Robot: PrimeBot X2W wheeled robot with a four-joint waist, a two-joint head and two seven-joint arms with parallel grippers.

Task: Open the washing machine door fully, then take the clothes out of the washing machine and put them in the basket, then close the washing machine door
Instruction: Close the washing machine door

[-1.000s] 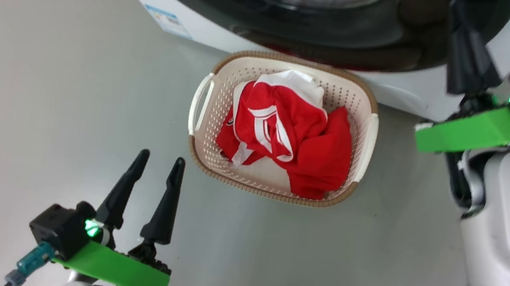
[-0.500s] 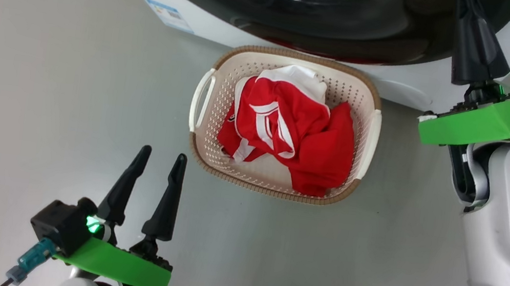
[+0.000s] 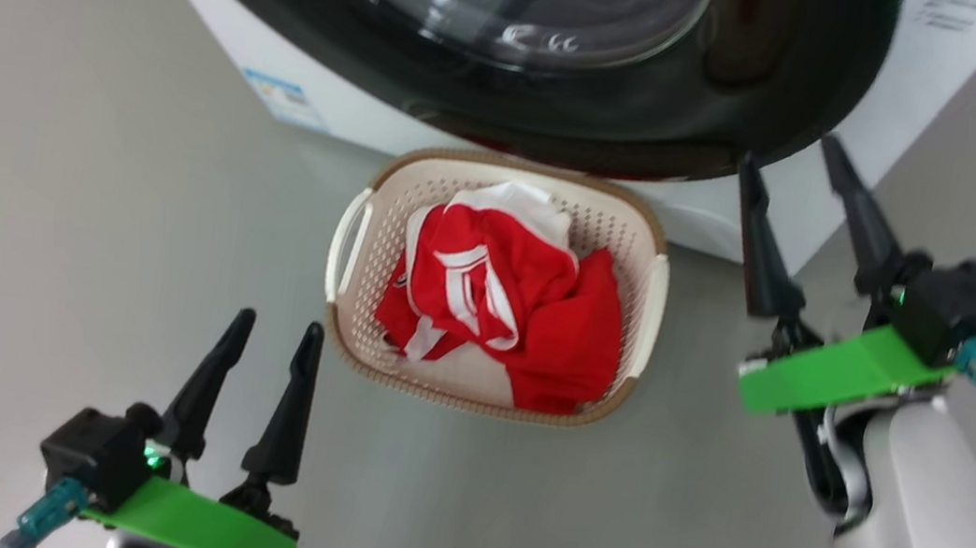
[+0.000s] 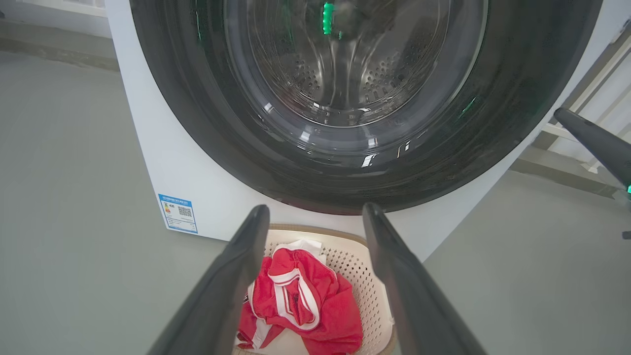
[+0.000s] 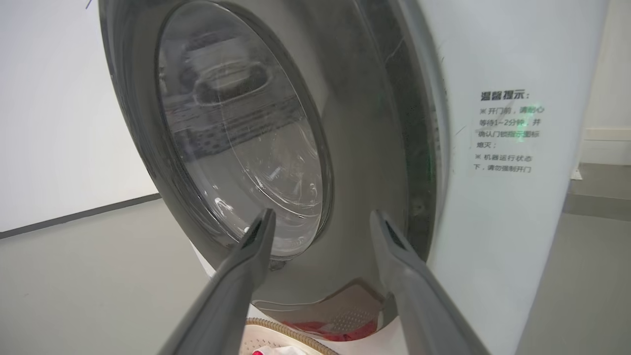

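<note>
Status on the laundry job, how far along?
Done: the clothes lie in the basket; the door looks shut flush on the washing machine, no red visible in the drum. In hand: nothing; left gripper and right gripper are open and empty. Left: apparently nothing, though the latch can't be confirmed.

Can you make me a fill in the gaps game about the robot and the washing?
The clothes are mostly ____.
They lie in the ____.
The left gripper and the right gripper are both ____.
The sticker on the washing machine is ____.
Missing words: red; basket; open; blue.
</note>
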